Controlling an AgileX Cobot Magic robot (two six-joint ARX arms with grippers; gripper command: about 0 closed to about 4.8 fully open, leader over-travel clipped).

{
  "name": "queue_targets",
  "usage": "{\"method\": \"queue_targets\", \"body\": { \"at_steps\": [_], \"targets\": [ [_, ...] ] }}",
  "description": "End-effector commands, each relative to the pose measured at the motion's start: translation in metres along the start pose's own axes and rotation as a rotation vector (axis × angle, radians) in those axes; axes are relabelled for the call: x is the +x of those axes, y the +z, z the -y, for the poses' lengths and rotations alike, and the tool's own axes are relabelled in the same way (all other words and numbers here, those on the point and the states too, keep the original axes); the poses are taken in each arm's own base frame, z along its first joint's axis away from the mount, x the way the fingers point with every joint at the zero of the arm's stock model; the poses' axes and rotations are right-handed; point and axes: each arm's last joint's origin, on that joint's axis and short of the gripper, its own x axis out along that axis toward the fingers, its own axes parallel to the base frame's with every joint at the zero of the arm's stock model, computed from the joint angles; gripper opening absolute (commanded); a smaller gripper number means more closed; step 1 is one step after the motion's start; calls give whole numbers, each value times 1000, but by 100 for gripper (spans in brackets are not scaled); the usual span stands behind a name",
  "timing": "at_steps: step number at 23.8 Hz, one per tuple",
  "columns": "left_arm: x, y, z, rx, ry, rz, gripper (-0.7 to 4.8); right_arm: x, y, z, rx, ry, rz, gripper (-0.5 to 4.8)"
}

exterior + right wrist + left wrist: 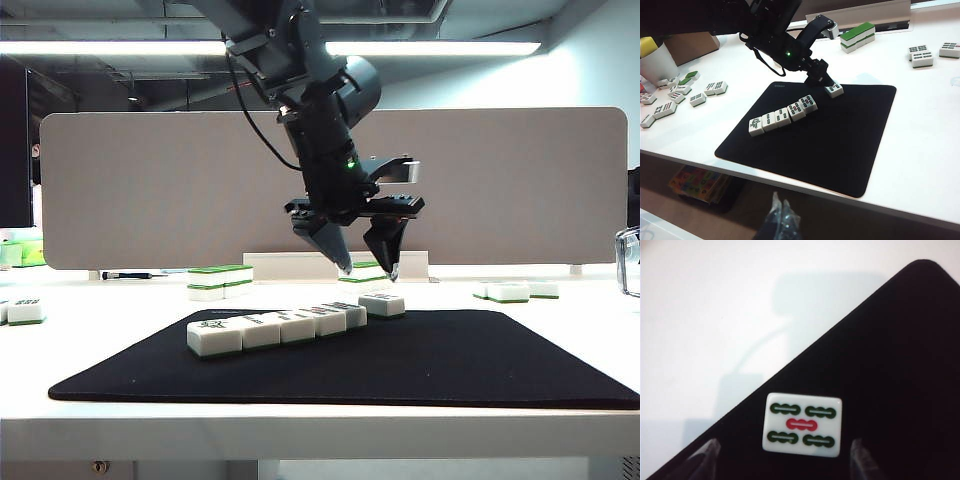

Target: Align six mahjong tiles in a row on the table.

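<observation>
On the mat (420, 370) a row of five tiles (275, 328) runs slantwise, and the sixth tile (382, 304) lies apart just past its right end. The left gripper (362, 262) hangs over that tile, pointing down, jaws wide and empty. Next, I reckon, it must drop, close on it and set it in line. The right gripper (779, 220) waits higher than the bench (300, 420) top; I cannot tell its opening.

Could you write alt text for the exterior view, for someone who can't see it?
A black robot arm's left tool hangs open above a lone mahjong tile near the back of a black mat, beside a diagonal row of five tiles. The mat lies on a white table with other tiles scattered behind; no second arm shows.
</observation>
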Motion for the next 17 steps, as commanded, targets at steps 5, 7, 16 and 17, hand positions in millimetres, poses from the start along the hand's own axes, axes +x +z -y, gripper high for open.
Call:
{"method": "queue_targets", "body": {
  "at_steps": [5, 7, 16, 17],
  "targets": [
    [7, -2, 1, 36, -81, 10, 342, -3, 0, -1, -18, 4, 28, -1],
    [9, -2, 0, 34, -76, 9, 342, -3, 0, -1, -18, 4, 28, -1],
    [26, -8, 0, 35, -78, -6, 341, -3, 0, -1, -18, 3, 28, -1],
    [28, -9, 1, 35, -77, -7, 340, -3, 0, -1, -18, 3, 28, -1]
  ]
}}
